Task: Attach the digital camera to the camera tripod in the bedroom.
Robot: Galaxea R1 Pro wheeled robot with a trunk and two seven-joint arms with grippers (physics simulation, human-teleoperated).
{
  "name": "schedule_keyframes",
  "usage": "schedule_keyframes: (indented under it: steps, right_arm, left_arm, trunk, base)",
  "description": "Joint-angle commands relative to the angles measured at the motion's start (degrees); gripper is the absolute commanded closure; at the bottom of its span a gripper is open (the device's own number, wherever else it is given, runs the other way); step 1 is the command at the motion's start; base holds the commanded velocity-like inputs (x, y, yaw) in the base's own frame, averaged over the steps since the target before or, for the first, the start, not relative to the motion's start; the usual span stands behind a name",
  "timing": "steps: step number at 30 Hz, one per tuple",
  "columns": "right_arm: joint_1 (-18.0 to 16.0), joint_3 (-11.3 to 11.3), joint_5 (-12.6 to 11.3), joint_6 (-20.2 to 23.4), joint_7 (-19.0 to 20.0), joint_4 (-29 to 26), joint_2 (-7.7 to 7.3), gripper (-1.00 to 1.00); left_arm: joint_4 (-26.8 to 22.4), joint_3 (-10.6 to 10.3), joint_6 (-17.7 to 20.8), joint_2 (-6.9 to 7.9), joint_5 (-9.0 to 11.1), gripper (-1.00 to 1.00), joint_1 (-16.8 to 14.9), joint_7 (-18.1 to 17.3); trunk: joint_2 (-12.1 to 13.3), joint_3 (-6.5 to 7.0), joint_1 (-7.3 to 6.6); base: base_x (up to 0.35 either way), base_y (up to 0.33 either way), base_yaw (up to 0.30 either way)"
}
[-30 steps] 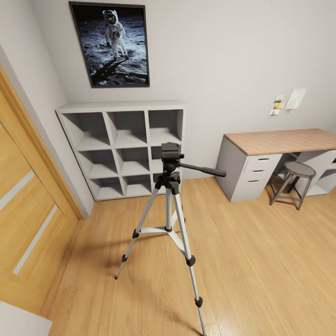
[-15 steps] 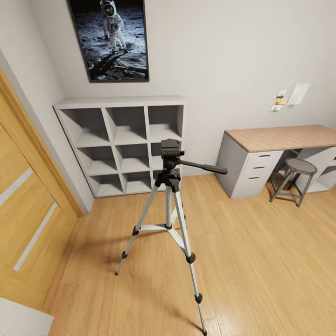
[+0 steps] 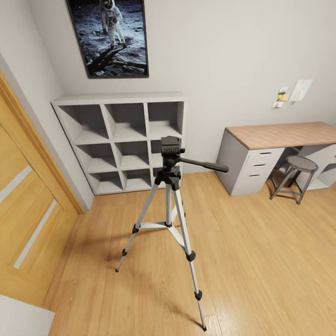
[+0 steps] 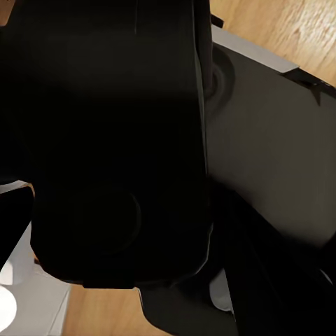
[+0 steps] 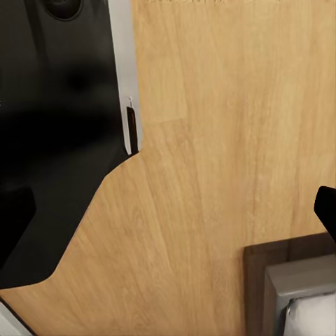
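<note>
The camera tripod (image 3: 169,186) stands on the light wood floor in the middle of the head view, silver legs spread. Its black head (image 3: 171,149) has nothing on it, and the pan handle (image 3: 205,165) points right. In the left wrist view a black boxy thing with a round form on it, the digital camera (image 4: 112,161), sits right in front of the lens between the left gripper's hidden fingers. In the right wrist view two dark fingertips show at the picture's left and right edges, with bare floor where the fingers would meet.
A grey cube shelf (image 3: 121,140) stands against the wall behind the tripod, under the astronaut poster (image 3: 109,37). A wood-topped desk (image 3: 280,135) and stool (image 3: 294,177) are at the right, a wooden door (image 3: 23,210) at the left. A dark-framed piece of furniture (image 5: 287,280) is near the right arm.
The whole head view has shifted: poster, shelf and desk sit a little higher and nearer. The tripod stands as before.
</note>
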Motion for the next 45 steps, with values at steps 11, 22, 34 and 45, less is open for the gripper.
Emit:
schedule_keyframes:
  steps: [11,22,34,45]
  right_arm:
    - [-0.09,-0.5,0.59,-0.27,0.12,0.18,0.05,-1.0]
    - [-0.09,-0.46,0.69,0.14,0.52,0.1,0.06,-1.0]
    - [-0.09,-0.49,0.76,0.27,0.82,0.1,0.14,-1.0]
    - [-0.21,-0.22,5.24,1.12,1.05,-7.41,-0.17,-1.0]
  left_arm:
    - [-0.01,-0.12,0.08,-0.24,0.29,1.0,-0.04,-0.02]
    - [-0.01,-0.12,0.06,-0.36,0.09,1.0,-0.05,-0.02]
    - [-0.01,-0.12,0.06,-0.37,0.06,1.0,-0.04,-0.01]
    - [-0.21,0.17,0.07,0.02,0.28,1.0,-0.04,0.08]
  trunk:
    - [-0.1,-0.12,0.03]
    - [-0.1,-0.12,0.03]
    - [-0.1,-0.12,0.03]
    - [-0.1,-0.12,0.03]
  base:
    - [0.0,0.0,0.0]
    - [0.0,0.0,0.0]
    - [0.0,0.0,0.0]
    - [0.0,0.0,0.0]
